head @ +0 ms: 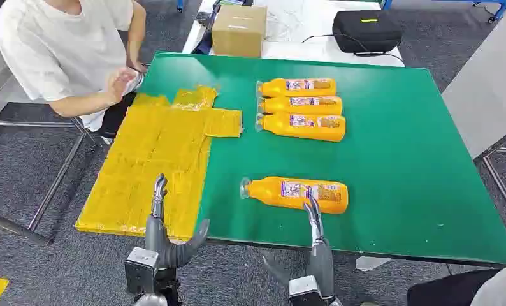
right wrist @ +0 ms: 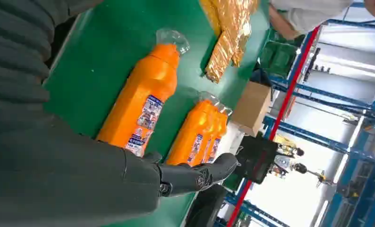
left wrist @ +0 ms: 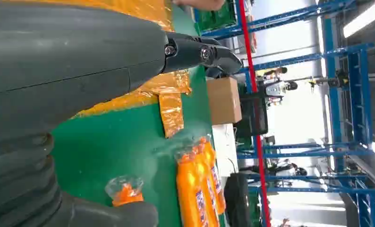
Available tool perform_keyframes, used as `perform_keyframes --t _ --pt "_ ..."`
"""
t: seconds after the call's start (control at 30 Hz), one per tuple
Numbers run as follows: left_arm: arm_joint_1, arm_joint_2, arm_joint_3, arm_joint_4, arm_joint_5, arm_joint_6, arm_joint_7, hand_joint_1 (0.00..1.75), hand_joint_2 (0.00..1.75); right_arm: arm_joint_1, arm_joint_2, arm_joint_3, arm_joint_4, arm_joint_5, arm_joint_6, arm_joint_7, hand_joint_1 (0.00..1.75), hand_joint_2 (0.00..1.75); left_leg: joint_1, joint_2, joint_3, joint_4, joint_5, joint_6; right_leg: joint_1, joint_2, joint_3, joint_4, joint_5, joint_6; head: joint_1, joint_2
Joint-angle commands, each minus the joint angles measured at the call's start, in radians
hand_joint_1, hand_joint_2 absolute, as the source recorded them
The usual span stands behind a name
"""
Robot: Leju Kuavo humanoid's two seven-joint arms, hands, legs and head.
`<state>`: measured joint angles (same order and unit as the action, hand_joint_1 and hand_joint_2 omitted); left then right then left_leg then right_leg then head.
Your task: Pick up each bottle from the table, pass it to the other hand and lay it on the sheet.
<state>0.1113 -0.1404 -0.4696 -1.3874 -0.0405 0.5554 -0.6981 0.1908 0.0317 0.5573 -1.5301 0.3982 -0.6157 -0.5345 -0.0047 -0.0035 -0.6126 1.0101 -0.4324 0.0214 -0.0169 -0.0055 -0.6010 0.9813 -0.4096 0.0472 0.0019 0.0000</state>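
Green worktop (head: 390,159) carrying four orange bottles, all lying on their sides with clear-wrapped caps pointing toward the yellow sheet (head: 155,166). Three bottles (head: 301,108) grouped side by side, touching, on the far half of the worktop, just beside the sheet's small protruding flap. Single bottle (head: 295,194) lying apart from the group, near the front edge of the worktop, well clear of the sheet.

Right hand (head: 314,220) raised at the front edge, fingers extended and apart, fingertips (head: 312,205) overlapping the single bottle in the head view but well above the worktop, not touching the bottle. Nothing grasped. Same bottle (right wrist: 140,106) seen in the right wrist view beyond the dark finger (right wrist: 200,174), with the group of three (right wrist: 200,132) farther on.

Left hand (head: 164,236) released, fingers straight, thumb spread to the side, positioned over the near corner of the sheet (holding nothing). Sheet wrinkled, overhanging the worktop's edge on the side away from the bottles.

Person (head: 65,51) in a pale shirt seated at the far corner of the sheet, hands together. Cardboard box (head: 239,30) and black case (head: 367,30) on a white surface beyond the worktop.
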Motion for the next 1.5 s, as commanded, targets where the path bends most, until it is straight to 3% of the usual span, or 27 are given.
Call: perform_keyframes --t 0.03,0.13,0.2,0.63,0.7,0.87,1.13,1.37,1.5 --pt "-0.045 0.020 -0.076 0.076 0.048 -0.029 0.000 0.00 1.75 -0.054 -0.122 0.073 0.122 0.155 -0.015 0.142 0.00 1.75 0.001 0.000 0.006 -0.002 -0.001 -0.001 0.001 0.000 0.007 -0.003 -0.001 -0.002 0.000 0.000" --pt "-0.102 -0.004 -0.103 0.147 0.059 -0.066 0.000 0.00 1.75 -0.135 -0.166 -0.008 0.159 0.282 0.005 0.197 0.00 1.75 0.002 0.000 0.008 -0.002 -0.002 -0.001 0.002 0.000 0.009 -0.003 -0.001 -0.002 0.000 0.000" --pt "-0.114 -0.013 -0.100 0.161 0.057 -0.067 0.000 0.00 1.75 -0.147 -0.149 -0.070 0.168 0.283 0.059 0.161 0.00 1.75 0.000 0.000 0.004 -0.002 0.000 0.000 0.000 0.000 0.005 -0.003 0.001 -0.001 0.000 0.000" --pt "-0.105 -0.006 -0.097 0.150 0.056 -0.071 0.000 0.00 1.75 -0.125 -0.132 -0.074 0.154 0.301 0.061 0.157 0.00 1.75 0.000 0.000 0.004 -0.001 0.000 0.000 0.000 0.000 0.004 -0.002 0.000 -0.001 0.000 0.000" --pt "-0.105 -0.005 -0.101 0.138 0.061 -0.095 0.000 0.00 1.75 -0.139 -0.145 -0.087 0.165 0.375 0.062 0.202 0.00 1.75 0.000 0.000 0.005 -0.001 -0.001 0.000 0.001 0.001 0.006 -0.002 0.000 -0.001 0.000 0.000" --pt "-0.122 -0.011 -0.113 0.139 0.057 -0.169 0.012 0.00 1.75 -0.318 -0.191 -0.209 0.328 0.478 0.179 0.237 0.00 1.75 0.000 0.003 0.004 0.000 0.000 0.000 0.000 0.003 0.004 -0.001 0.001 -0.001 0.000 0.000" --pt "-0.151 -0.019 -0.131 0.156 0.050 -0.218 0.005 0.00 1.75 -0.583 -0.180 -0.139 0.650 0.590 0.292 0.293 0.00 1.75 -0.001 0.005 0.006 -0.001 0.002 0.002 -0.001 0.006 0.005 -0.002 0.004 0.001 0.000 0.000" --pt "-0.179 -0.021 -0.142 0.176 0.049 -0.240 0.002 0.00 1.75 -0.726 -0.120 -0.096 0.856 0.649 0.259 0.346 0.00 1.75 -0.001 0.005 0.005 0.000 0.002 0.002 -0.001 0.005 0.005 -0.001 0.004 0.002 0.000 0.000" --pt "-0.175 -0.016 -0.139 0.169 0.046 -0.241 0.003 0.00 1.75 -0.747 -0.109 -0.094 0.895 0.661 0.270 0.371 0.00 1.75 -0.001 0.004 0.006 0.000 0.002 0.002 -0.001 0.004 0.006 -0.001 0.004 0.002 0.000 0.000"
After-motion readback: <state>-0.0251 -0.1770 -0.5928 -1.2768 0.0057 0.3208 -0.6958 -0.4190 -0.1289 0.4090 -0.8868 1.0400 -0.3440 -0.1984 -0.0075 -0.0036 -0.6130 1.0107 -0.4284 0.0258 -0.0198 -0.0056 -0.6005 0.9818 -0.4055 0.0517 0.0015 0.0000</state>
